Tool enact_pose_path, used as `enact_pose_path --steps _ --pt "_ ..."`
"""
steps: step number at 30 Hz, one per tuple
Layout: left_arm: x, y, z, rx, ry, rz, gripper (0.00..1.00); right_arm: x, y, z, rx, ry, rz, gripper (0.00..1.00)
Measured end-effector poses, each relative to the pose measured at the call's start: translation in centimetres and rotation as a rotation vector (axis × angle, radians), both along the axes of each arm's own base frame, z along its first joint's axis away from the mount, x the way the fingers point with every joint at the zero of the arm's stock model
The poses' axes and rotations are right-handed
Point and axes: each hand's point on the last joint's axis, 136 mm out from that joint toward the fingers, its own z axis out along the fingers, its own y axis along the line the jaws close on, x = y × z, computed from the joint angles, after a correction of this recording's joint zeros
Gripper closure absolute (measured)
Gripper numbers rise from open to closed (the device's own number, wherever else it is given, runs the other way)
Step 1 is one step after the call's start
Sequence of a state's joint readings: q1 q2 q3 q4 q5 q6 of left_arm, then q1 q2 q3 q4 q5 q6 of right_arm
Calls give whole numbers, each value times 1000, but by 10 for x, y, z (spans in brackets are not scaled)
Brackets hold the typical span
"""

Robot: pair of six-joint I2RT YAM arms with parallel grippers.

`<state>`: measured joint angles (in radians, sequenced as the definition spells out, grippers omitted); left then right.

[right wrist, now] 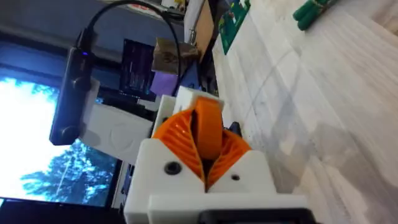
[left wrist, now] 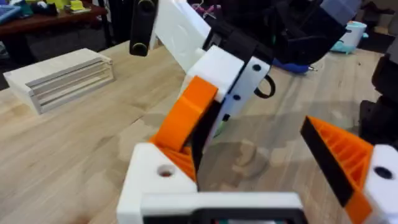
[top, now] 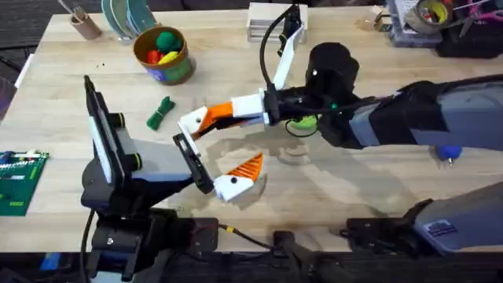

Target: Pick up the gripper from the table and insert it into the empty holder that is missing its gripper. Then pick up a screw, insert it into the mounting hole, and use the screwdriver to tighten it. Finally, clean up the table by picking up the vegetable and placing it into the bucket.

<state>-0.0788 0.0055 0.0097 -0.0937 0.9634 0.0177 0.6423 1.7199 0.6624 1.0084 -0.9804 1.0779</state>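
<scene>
Pale wood tabletop point(top: 71, 94) runs across the whole scene, with bare room along its near edge between the two arm bases and a wide clear strip on the left side.

Nearest the bases, the left gripper point(top: 212, 155) is spread wide. One of its fingers carries an orange ribbed pad point(top: 250, 165). The other is the holder point(left wrist: 155, 174), a plain white block with a round hole in it.

The right gripper point(right wrist: 205, 155) reaches in from the right and across the middle. Its two orange-padded fingers are pressed together on the gripper point(right wrist: 208, 130) — the loose orange wedge — and in the left wrist view that wedge leans down against the holder, touching it.

I count three orange pads mounted on fingers and one held.

Just beyond, one vegetable point(top: 160, 112) lies flat on open wood, well apart from both grippers. One bright-green disc point(top: 305, 122) sits half under the right arm.

A blue object point(top: 449, 153) peeks out beside the right forearm — it may be the screwdriver, though I cannot tell.

Farther back stands one bucket point(top: 177, 72) with coloured toys inside. Near the far edge are one brown cup point(top: 85, 25) and one stack of white boards point(top: 267, 22).
</scene>
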Motion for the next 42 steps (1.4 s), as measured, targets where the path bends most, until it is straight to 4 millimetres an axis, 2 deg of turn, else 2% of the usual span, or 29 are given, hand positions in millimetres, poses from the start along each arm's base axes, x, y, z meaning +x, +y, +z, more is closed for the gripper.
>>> enact_pose_path --steps 4,6,9,12,15,20,26,30,38,42 --pt "0 0 0 0 0 1 8 0 0 0 0 0 -3 992" --pt "0 0 0 0 0 1 8 0 0 0 0 1 -2 957" --pt "-3 -1 0 -1 -1 -17 7 0 -2 0 -1 8 5 771" --pt "-10 -6 0 -4 3 -68 7 -2 -6 0 3 12 34 711" --pt "-17 -10 0 -5 1 -112 8 -4 -13 0 6 24 69 604" --pt "-42 -21 -1 -15 16 -262 8 -5 -23 1 14 35 113 300" --pt "-49 -23 -1 -19 20 -305 9 2 -35 2 21 37 117 26" --pt "-51 -23 -1 -21 21 -317 8 18 -43 1 21 19 56 11" --pt "-52 -23 -1 -21 21 -320 8 71 -69 4 11 -100 -149 9" --pt "-52 -23 -1 -21 21 -320 8 97 -80 -5 -62 -117 -240 8"
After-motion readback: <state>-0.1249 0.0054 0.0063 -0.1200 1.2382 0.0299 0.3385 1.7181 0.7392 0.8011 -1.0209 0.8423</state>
